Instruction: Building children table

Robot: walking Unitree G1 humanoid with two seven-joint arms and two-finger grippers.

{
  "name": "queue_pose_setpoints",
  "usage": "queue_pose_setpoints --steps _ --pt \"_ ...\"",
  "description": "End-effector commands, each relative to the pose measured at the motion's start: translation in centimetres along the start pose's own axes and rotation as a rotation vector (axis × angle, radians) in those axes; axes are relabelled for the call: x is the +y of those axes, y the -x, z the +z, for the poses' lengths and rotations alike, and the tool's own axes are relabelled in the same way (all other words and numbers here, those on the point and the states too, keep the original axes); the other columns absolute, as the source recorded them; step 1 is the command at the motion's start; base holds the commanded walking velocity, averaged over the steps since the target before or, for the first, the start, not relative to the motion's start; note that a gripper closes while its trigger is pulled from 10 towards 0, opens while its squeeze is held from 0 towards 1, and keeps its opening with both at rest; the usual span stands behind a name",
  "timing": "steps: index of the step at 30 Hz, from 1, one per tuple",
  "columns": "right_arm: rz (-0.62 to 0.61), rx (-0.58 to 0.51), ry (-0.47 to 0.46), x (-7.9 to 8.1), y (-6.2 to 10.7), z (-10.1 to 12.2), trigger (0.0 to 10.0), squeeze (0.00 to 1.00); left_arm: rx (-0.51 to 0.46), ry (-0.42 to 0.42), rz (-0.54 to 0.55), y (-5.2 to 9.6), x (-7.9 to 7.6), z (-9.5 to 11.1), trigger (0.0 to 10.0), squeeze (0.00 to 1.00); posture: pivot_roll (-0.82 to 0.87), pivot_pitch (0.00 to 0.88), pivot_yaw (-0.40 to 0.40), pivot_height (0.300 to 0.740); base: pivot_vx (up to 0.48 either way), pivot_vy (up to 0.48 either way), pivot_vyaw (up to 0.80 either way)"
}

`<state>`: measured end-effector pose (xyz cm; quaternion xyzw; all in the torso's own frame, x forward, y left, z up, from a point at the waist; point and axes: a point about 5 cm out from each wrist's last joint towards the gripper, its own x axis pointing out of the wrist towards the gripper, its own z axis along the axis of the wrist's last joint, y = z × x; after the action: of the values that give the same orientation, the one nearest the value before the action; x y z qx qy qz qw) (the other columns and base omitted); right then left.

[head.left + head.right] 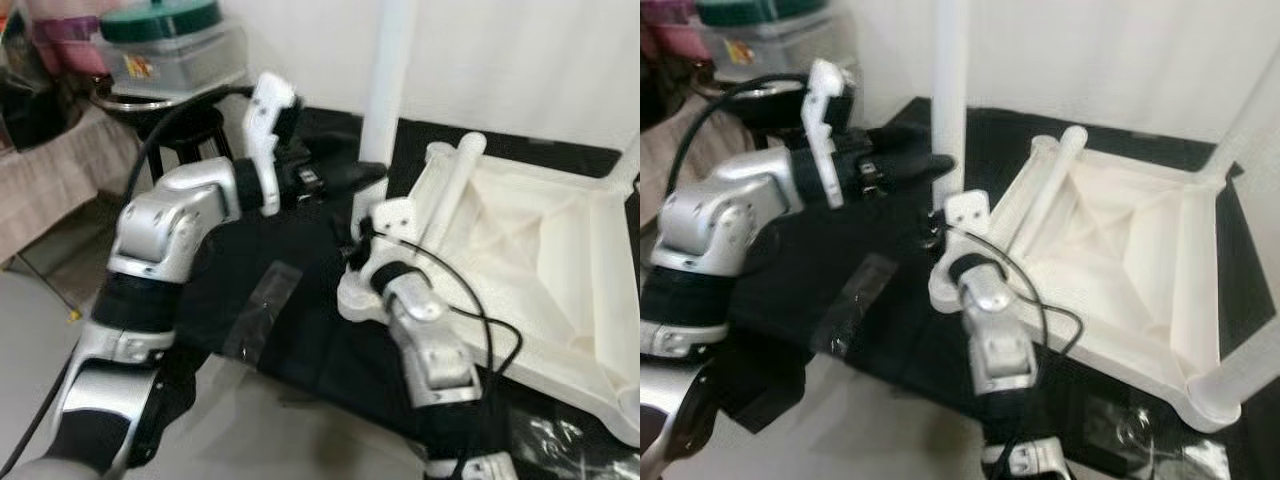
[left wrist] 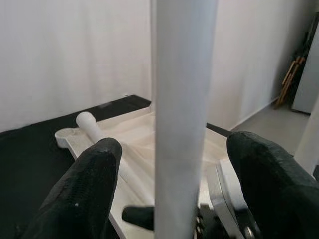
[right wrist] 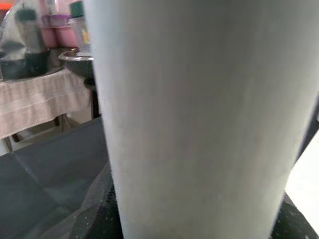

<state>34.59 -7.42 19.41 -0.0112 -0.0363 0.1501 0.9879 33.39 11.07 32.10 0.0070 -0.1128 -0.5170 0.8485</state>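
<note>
Near edge: grey floor [image 1: 250, 420], then the black mat [image 1: 300, 330] with a strip of clear tape [image 1: 262, 310] stuck across it, left of centre.

Right arm comes up from the near edge. Right gripper [image 1: 940, 228] sits at the near-left corner of the upturned white table top [image 1: 1120, 250], at the base of the upright leg [image 1: 950, 90]. In the right wrist view the leg [image 3: 199, 119] is right against the camera with black fingertips [image 3: 97, 221] at both sides of it; cannot tell if they clamp it or just flank it.

Left arm reaches in from the left, bent at the elbow. Left gripper [image 1: 362, 176] is level with the leg, a bit above the corner. Left wrist view: fingers [image 2: 84, 189] spread wide, one each side of the leg [image 2: 182, 114], visible gap on both sides, not touching.

Table top lies underside up on the mat, raised rim all round, ribs running in an X to the centre. A loose leg [image 1: 450, 190] lies tilted along the left rim. More upright legs at the far-right corner [image 1: 630, 165] and the near-right corner [image 1: 1250, 370].

Room: open mat left of the table, under the left arm. Black stool [image 1: 190, 135] far left carrying a lidded plastic container [image 1: 170, 50], close behind the left forearm. Cloth-covered surface [image 1: 50, 190] at the far-left edge. White wall [image 1: 520, 60] close behind the far rim.
</note>
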Motion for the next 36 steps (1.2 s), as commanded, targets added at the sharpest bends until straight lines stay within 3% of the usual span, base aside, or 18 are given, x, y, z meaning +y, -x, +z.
queue_pose_setpoints --steps 1,3,4,6,7,8,9,14,15,16,19,22,24,25,26,32,33,36 --pt "-0.058 0.181 -0.063 -0.8 0.0 -4.0 0.0 0.0 0.017 0.021 0.052 1.3 0.5 -0.6 10.0 0.0 0.05 0.122 0.047 0.74 0.0 0.0 0.0" --pt "-0.058 0.181 -0.063 -0.8 0.0 -4.0 0.0 0.0 0.017 0.021 0.052 1.3 0.5 -0.6 10.0 0.0 0.05 0.122 0.047 0.74 0.0 0.0 0.0" --pt "-0.041 0.178 -0.062 -0.8 -0.3 -3.6 10.0 0.0 0.017 0.033 0.076 2.0 0.5 -1.0 10.0 0.0 0.04 0.124 0.043 0.74 0.0 0.0 0.0" --pt "-0.039 0.178 -0.065 -0.7 -0.1 -3.2 10.0 0.0 0.015 0.048 0.103 2.7 0.6 -1.4 10.0 0.0 0.04 0.126 0.046 0.74 0.0 0.0 0.0" --pt "-0.01 0.163 -0.075 -0.6 0.0 -2.5 10.0 0.37 0.012 0.064 0.142 3.6 0.6 -2.1 10.0 0.0 0.04 0.129 0.044 0.74 0.0 0.0 0.0" --pt "-0.01 0.163 -0.075 -0.6 0.0 -2.5 10.0 0.37 0.012 0.064 0.142 3.6 0.6 -2.1 10.0 0.0 0.04 0.129 0.044 0.74 0.0 0.0 0.0" --pt "0.022 0.142 -0.089 -0.8 0.0 -1.9 10.0 1.0 0.008 0.076 0.175 4.4 0.6 -2.6 10.0 0.0 0.04 0.133 0.042 0.74 0.0 0.0 0.0" --pt "0.223 0.04 -0.085 -3.1 -0.4 1.2 10.0 1.0 0.006 0.11 0.301 7.4 0.6 -4.3 10.0 0.0 0.05 0.137 0.036 0.74 0.0 0.0 0.0" --pt "0.324 0.01 -0.056 -4.0 -0.5 2.5 10.0 0.33 0.013 0.117 0.332 8.3 0.3 -5.0 10.0 0.0 0.05 0.139 0.026 0.74 0.0 0.0 0.0" --pt "0.408 0.002 -0.037 -4.5 -0.4 3.3 10.0 0.0 0.018 0.124 0.352 8.8 -0.1 -5.6 10.0 0.0 0.05 0.139 0.023 0.74 0.0 0.0 0.0" --pt "0.606 0.006 0.053 -4.8 -0.3 4.0 10.0 0.0 0.025 0.143 0.381 9.2 -1.1 -6.8 10.0 0.0 0.06 0.138 0.02 0.74 0.0 0.0 0.0" --pt "0.606 0.006 0.053 -4.8 -0.3 4.0 10.0 0.0 0.025 0.143 0.381 9.2 -1.1 -6.8 10.0 0.0 0.06 0.138 0.02 0.74 0.0 0.0 0.0" --pt "0.735 0.076 0.206 -5.0 -1.0 4.0 10.0 0.0 0.083 0.179 0.408 8.9 -3.2 -10.3 10.0 0.0 0.07 0.131 0.002 0.74 0.0 0.0 0.0" --pt "0.735 0.076 0.206 -5.0 -1.0 4.0 10.0 0.0 0.083 0.179 0.408 8.9 -3.2 -10.3 10.0 0.0 0.07 0.131 0.002 0.74 0.0 0.0 0.0" --pt "0.748 0.1 0.237 -5.1 -1.6 4.2 10.0 0.0 0.107 0.207 0.406 8.6 -4.4 -12.0 10.0 0.0 0.07 0.13 -0.008 0.74 0.0 0.0 0.0" --pt "0.795 0.118 0.2 -5.3 -2.8 5.1 10.0 0.0 0.129 0.273 0.388 7.4 -7.8 -14.8 10.0 0.0 0.07 0.132 -0.015 0.74 0.0 0.0 0.0" --pt "0.831 0.135 0.177 -5.3 -2.5 4.6 1.2 0.0 0.122 0.288 0.376 7.0 -8.5 -15.0 10.0 0.0 0.07 0.132 -0.013 0.74 0.0 0.0 0.0" --pt "0.852 0.142 0.169 -5.3 -2.4 4.4 1.2 0.0 0.122 0.291 0.372 6.8 -8.9 -15.2 10.0 0.0 0.07 0.132 -0.013 0.74 0.0 0.0 0.0"
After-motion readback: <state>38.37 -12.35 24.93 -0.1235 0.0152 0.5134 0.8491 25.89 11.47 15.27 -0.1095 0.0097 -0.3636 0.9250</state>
